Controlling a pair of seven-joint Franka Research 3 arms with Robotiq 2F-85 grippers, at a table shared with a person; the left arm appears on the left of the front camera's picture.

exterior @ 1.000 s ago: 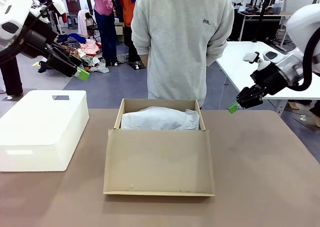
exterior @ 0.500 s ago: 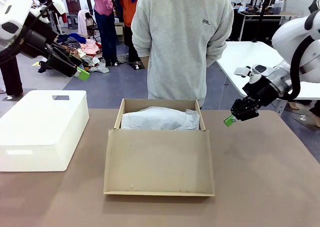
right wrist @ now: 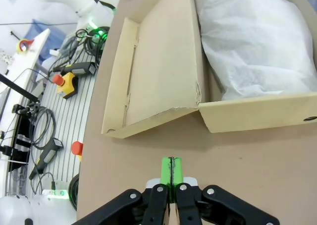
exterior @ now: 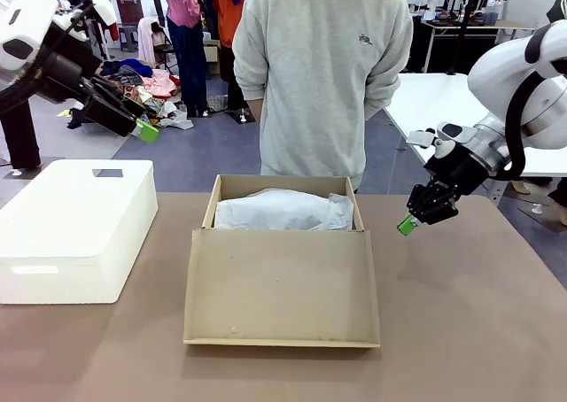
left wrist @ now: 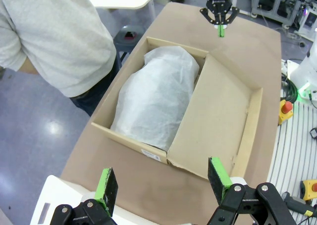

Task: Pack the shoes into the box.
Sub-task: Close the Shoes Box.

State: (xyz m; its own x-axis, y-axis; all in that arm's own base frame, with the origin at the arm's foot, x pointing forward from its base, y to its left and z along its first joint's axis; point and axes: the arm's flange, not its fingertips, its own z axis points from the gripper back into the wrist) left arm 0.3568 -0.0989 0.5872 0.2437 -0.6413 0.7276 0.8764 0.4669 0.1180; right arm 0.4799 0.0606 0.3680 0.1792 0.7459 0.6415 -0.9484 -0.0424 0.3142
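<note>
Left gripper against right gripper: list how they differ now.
The left gripper is wide open; the right gripper is fully shut. The left gripper hangs high by the white box; the right gripper sits low beside the cardboard box. Both hold nothing.

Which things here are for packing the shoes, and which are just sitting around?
For the job:
- brown cardboard box
- its open lid
- white tissue paper inside it
- left claw, open
- right claw, shut on nothing

Just sitting around:
- big white box on the table
- person standing behind
</note>
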